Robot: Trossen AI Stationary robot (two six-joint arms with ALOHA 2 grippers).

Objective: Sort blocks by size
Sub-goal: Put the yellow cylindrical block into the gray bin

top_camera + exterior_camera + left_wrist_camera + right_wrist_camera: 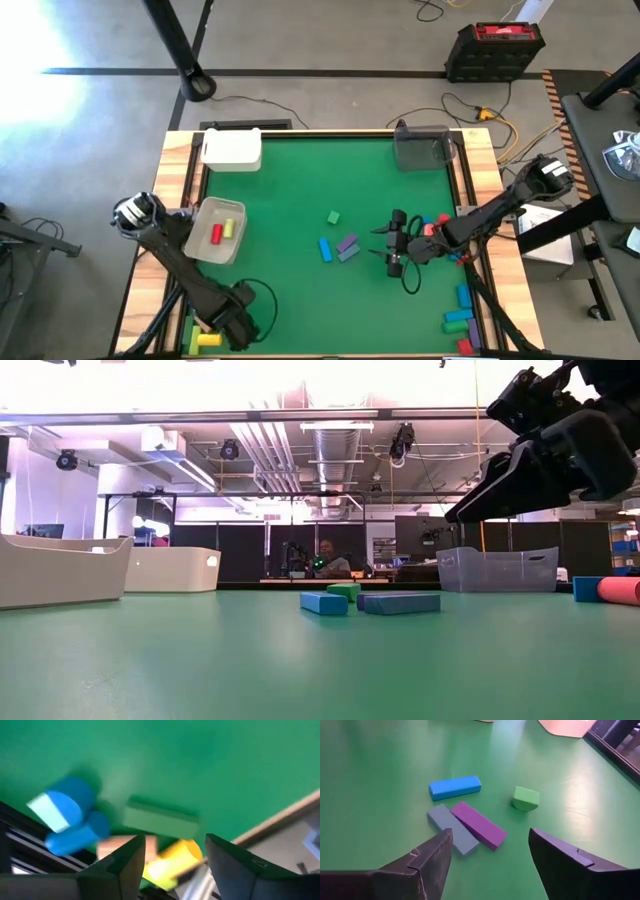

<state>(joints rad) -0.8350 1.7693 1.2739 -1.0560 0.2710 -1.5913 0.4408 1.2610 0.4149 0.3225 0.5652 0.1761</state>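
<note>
High view: the right end effector (pixel 396 242), fingers spread and empty, is hovering right of centre, beside the blue bar (pixel 325 249) and purple bar (pixel 347 242). The left end effector (pixel 172 865), also spread, is hanging at lower left. The white tray (pixel 203 246) is holding red (pixel 217 234) and yellow (pixel 229 228) blocks.

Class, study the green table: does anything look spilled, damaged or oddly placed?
Nothing stands out as spilled or broken. The purple bar and grey-blue bar lie touching side by side at the table's middle, the blue bar and green cube lie loose nearby, and the open right gripper hovers over them.
</note>
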